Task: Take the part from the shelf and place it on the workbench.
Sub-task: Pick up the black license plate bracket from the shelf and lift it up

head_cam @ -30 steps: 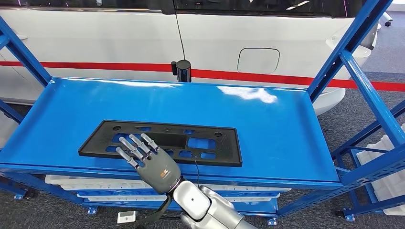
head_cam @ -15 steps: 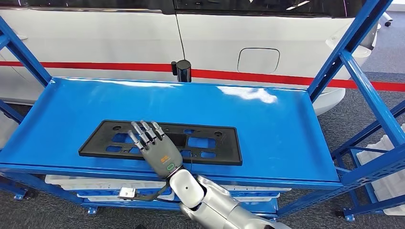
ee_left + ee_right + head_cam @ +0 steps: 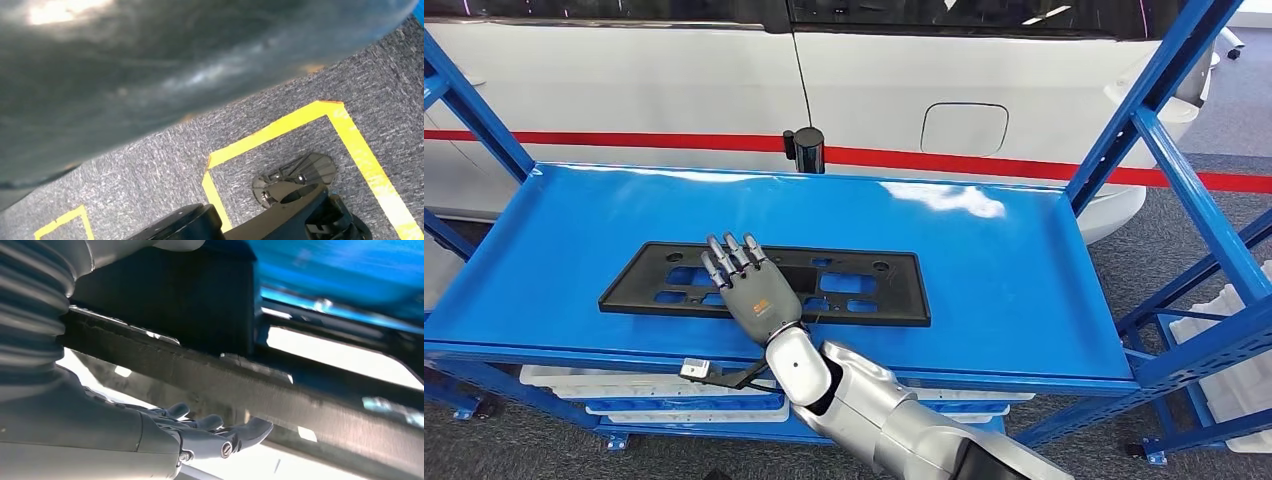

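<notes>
The part (image 3: 864,285) is a flat black rectangular frame with several cutouts, lying near the front of the blue shelf (image 3: 1004,270). My right hand (image 3: 749,285) reaches over its near edge left of centre, with the fingers (image 3: 729,255) stretched flat across its top. In the right wrist view the part's near bar (image 3: 210,372) runs close to the fingers (image 3: 215,427), but the open hand does not grip that edge. A blurred grey mass, seemingly my left hand (image 3: 150,75), hangs over the floor, and its fingers cannot be made out.
Blue uprights (image 3: 1159,95) frame the shelf on both sides. A black post (image 3: 806,148) and a white car with a red stripe (image 3: 984,160) stand behind it. White trays (image 3: 624,390) sit on the lower level. Yellow tape (image 3: 280,130) marks the grey carpet.
My right hand slid forward and down onto the part. The part's near edge has shifted away from the shelf's front lip, the right end most.
</notes>
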### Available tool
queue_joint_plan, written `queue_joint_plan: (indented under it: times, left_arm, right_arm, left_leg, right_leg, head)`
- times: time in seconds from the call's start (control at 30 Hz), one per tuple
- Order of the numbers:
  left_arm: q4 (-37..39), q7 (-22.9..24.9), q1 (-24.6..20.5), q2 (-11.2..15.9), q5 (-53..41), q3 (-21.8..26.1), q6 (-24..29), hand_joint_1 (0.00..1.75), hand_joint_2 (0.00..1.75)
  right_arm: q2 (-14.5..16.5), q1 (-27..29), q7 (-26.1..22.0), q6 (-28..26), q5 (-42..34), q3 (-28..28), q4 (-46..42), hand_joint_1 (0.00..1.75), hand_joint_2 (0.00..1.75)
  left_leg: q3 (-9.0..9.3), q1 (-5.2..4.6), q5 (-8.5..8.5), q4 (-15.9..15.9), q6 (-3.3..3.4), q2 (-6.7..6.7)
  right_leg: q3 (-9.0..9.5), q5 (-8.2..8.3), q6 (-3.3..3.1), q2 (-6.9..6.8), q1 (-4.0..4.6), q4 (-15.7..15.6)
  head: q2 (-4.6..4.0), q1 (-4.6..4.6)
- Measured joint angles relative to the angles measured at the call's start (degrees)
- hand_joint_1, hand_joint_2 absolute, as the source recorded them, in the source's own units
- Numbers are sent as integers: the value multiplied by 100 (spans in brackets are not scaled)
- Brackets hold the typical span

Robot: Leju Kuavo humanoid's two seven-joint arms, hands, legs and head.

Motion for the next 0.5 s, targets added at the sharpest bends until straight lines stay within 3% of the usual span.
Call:
queue_joint_plan:
  times: [0.23,0.5]
  left_arm:
    - [0,-2,5,0,46,58,13,0,0]
    - [0,3,39,5,159,189,103,0,0]
  right_arm:
    - [65,-154,71,348,1,117,182,0,175]
    - [90,-313,152,1191,1,343,256,0,175]
  left_leg:
    - [18,0,3,0,2,0]
    - [37,-1,3,0,2,2]
  right_leg:
    - [19,3,0,0,0,0]
    - [36,3,0,0,1,-1]
  head:
    - [-1,1]
    - [0,0]
